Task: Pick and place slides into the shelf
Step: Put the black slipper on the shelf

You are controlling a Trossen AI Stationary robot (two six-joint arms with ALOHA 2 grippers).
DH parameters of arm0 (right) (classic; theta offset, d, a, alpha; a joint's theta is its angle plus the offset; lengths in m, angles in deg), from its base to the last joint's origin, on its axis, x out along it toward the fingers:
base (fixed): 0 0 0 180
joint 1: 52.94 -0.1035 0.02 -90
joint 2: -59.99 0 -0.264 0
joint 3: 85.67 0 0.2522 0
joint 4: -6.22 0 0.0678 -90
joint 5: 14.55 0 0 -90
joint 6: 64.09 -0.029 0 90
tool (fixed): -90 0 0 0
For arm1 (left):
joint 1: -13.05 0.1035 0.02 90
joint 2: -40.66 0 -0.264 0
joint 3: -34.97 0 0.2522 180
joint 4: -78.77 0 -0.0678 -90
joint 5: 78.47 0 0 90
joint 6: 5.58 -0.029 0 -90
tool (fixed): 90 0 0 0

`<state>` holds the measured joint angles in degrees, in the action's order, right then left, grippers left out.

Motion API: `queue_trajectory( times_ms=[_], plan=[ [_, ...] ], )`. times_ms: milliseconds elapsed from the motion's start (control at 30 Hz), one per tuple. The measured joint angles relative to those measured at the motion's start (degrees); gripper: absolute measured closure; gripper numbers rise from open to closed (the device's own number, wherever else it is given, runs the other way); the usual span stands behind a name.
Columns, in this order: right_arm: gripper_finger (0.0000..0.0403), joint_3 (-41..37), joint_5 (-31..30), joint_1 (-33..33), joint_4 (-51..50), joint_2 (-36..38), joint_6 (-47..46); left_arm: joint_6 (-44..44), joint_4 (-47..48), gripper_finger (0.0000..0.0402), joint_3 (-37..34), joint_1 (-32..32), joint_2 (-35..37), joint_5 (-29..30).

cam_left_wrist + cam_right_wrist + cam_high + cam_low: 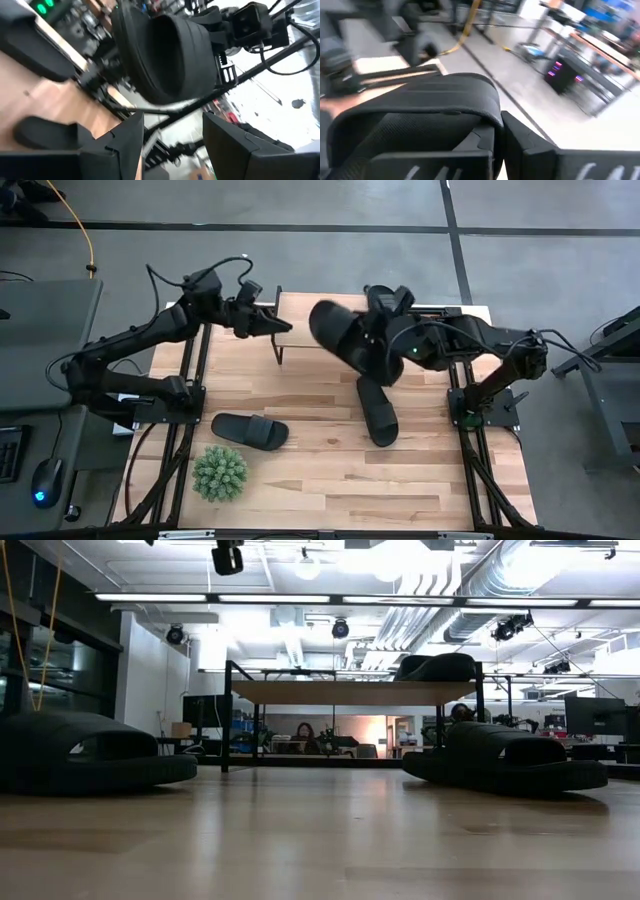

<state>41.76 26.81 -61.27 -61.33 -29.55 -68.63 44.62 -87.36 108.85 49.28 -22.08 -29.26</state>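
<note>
As the right end effector (372,330) grips 1 slide (345,340) tilted above the shelf (300,305), a loose hold could let it slip off the plank onto the worktop (330,460). The left end effector (275,326), fingers spread and empty, hovers close enough to be struck. 2 slides (250,430) lie below.

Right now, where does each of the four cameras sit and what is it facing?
High: overhead, straight down; both arms, shelf.
Low: tabletop height, facing shelf and room; no arm.
Left wrist: past open left gripper toward held slide.
Right wrist: on right gripper, clamping held slide.
Shared: held slide.
</note>
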Motion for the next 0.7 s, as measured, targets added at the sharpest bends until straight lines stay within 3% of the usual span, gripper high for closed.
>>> queue_trajectory(
  times_ms=[300, 567, 700],
  plan=[
    [0.0403, -0.1, -4.1, 6.1, -3.0, -0.1, -11.3, -3.8, -0.4, 0.0215, 0.0, 0.2, 2.5, 3.5],
    [0.0403, -0.1, -14.2, 10.0, -10.8, -2.9, -26.4, -3.8, -0.4, 0.0215, 0.0, 0.1, 2.6, 2.9],
    [0.0403, -0.2, -16.4, 10.8, -12.6, -6.0, -32.1, -3.9, -0.3, 0.0215, 0.0, 0.2, 2.6, 1.8]
  ],
)
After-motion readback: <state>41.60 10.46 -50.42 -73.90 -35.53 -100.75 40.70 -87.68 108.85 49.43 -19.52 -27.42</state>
